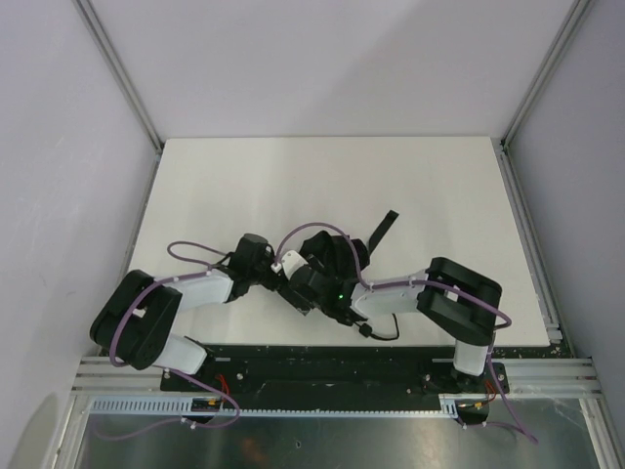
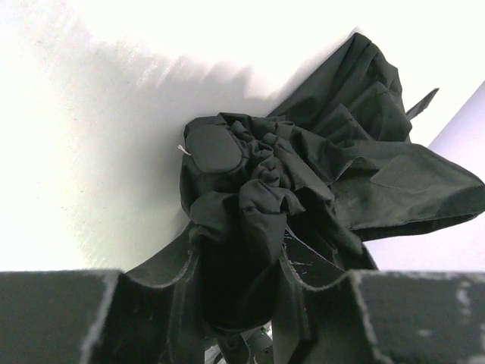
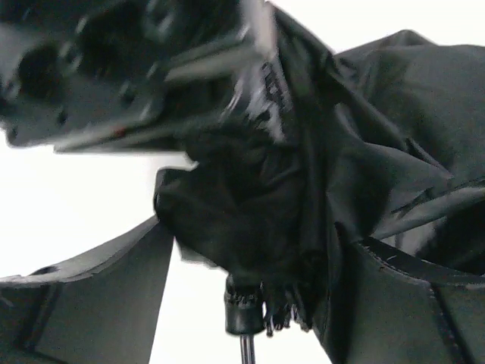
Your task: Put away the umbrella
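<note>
Overhead looks down; both wrists close on umbrella [image 2: 303, 189] — shared.

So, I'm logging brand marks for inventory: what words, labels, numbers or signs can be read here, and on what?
None can be read.
The umbrella: plain black fabric, no print or tag showing.
The left gripper and right gripper: no legible marking; parts in the right wrist view are blurred.
The table: no lettering.

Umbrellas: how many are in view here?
1. The umbrella lies bunched at the front middle of the table, gripped by the left gripper, the right gripper open around it. The arms could hide something small.
</note>
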You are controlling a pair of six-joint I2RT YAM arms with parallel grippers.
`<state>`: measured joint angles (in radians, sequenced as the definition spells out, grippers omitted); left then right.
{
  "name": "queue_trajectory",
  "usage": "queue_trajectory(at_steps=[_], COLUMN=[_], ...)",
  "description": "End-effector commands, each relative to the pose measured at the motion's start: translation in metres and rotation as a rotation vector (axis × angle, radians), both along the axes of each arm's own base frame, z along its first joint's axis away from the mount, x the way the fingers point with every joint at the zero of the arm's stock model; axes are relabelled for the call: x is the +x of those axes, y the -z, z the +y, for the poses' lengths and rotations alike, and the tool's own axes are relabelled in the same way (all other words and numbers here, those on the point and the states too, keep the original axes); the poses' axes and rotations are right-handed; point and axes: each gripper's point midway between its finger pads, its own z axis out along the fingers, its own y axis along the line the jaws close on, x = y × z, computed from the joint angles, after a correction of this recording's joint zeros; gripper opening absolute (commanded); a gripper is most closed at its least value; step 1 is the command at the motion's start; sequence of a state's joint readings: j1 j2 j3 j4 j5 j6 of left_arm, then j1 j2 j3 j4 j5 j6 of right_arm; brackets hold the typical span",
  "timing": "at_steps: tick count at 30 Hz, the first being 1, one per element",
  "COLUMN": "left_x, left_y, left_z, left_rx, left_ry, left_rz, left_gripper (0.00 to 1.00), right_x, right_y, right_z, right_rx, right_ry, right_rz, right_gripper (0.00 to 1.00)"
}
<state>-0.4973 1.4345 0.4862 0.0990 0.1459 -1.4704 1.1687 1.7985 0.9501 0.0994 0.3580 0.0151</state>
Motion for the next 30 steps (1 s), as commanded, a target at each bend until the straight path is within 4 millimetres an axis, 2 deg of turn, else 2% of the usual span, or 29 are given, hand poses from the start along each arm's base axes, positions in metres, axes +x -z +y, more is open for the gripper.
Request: queue_trajectory(at_steps=[1,5,8,9,10,12,14,19,20,22,25,27,30], left_x=[-0.028,-0.030,-0.030,-0.030,-0.028,-0.023,-0.017,0.008,0.012,0.015,0.016,0.013,0.007], left_y=[0.025,0.023,0.022,0.022,0.022,0.019,0.011,-0.037,-0.046,-0.060,-0.072,-0.072,-0.062], left_z=[0.018,0.018,0.019,0.020,0.021,0.026,0.030,0.039,0.042,0.045,0.048,0.048,0.046], left_rx=[0.100,0.095,0.091,0.088,0.089,0.091,0.092,0.110,0.110,0.102,0.075,0.051,0.022], left_ry=[-0.012,-0.016,-0.020,-0.021,-0.018,-0.014,-0.010,0.022,0.023,0.023,0.020,0.016,0.001], left_rz=[0.141,0.140,0.140,0.141,0.138,0.118,0.078,-0.142,-0.179,-0.229,-0.262,-0.252,-0.194], left_gripper=[0.00,0.00,0.00,0.00,0.00,0.08,0.29,0.88,0.94,0.98,0.99,0.99,0.99], right_x=[0.031,0.031,0.024,0.021,0.017,0.009,0.000,-0.023,-0.026,-0.032,-0.037,-0.036,-0.031], right_y=[-0.001,0.022,0.042,0.048,0.054,0.067,0.079,0.089,0.088,0.084,0.077,0.074,0.073], right_z=[0.003,-0.013,-0.020,-0.021,-0.021,-0.022,-0.024,-0.025,-0.024,-0.023,-0.022,-0.022,-0.022], right_rx=[-0.011,-0.071,-0.077,-0.070,-0.062,-0.039,0.004,0.158,0.196,0.266,0.375,0.438,0.514], right_ry=[0.141,0.181,0.139,0.119,0.096,0.054,0.017,-0.040,-0.046,-0.048,-0.031,-0.008,0.032], right_rz=[-0.122,-0.077,0.008,0.041,0.082,0.186,0.307,0.611,0.671,0.782,0.941,1.025,1.115], right_gripper=[0.72,0.38,0.10,0.05,0.02,0.01,0.00,0.00,0.00,0.00,0.00,0.00,0.00])
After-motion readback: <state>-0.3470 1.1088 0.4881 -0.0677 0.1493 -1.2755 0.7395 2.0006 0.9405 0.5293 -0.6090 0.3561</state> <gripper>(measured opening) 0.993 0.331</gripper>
